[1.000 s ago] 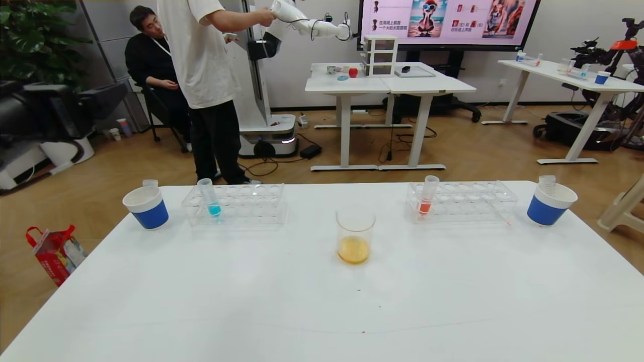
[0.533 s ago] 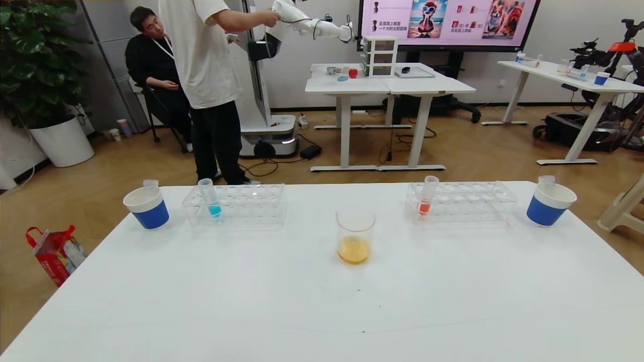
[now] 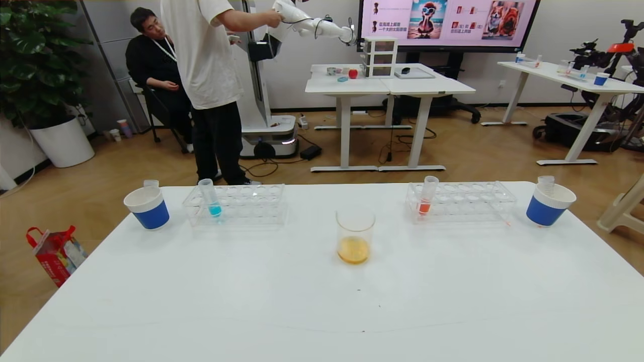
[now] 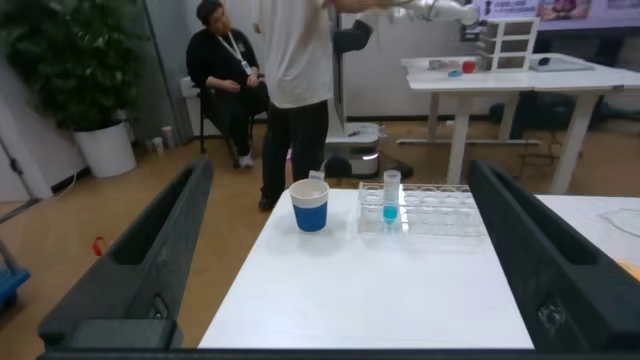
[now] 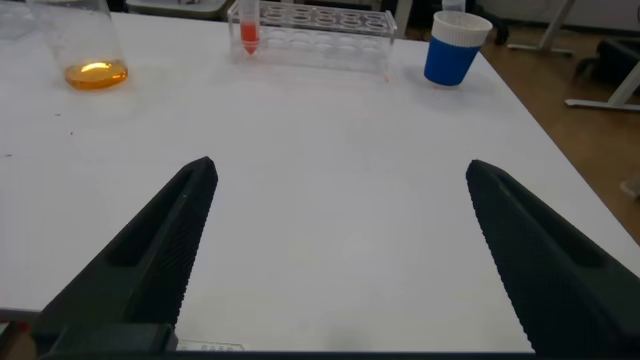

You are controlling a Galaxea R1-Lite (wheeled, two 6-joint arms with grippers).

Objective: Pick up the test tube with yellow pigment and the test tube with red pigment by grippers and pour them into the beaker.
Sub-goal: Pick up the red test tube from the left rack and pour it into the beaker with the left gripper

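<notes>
My left gripper [image 4: 335,250] is pulled back at the near left of the table [image 3: 322,311], fingers spread wide and holding nothing; my right gripper [image 5: 335,250] sits likewise at the near right, fingers apart and empty. Neither shows in the head view.

The beaker [image 3: 355,236] stands in the middle of the table with a shallow pool of amber-orange liquid in the bottom. That colour suggests to me that yellow and red have already been mixed in it. In the far left rack [image 3: 236,205] only a turquoise tube [image 3: 209,197] stands, and in the far right rack [image 3: 460,202] an orange-red tube [image 3: 427,196]. I can't make out a tube with yellow liquid or one with pale red. A clear empty-looking tube pokes out of the left blue cup [image 3: 147,206], and another from the right blue cup [image 3: 549,203]; these may be the emptied ones, though I can't confirm it.

I judge the pouring done and both arms retreated. If anything is left, it calls only for keeping both grippers clear of the beaker and racks.
</notes>
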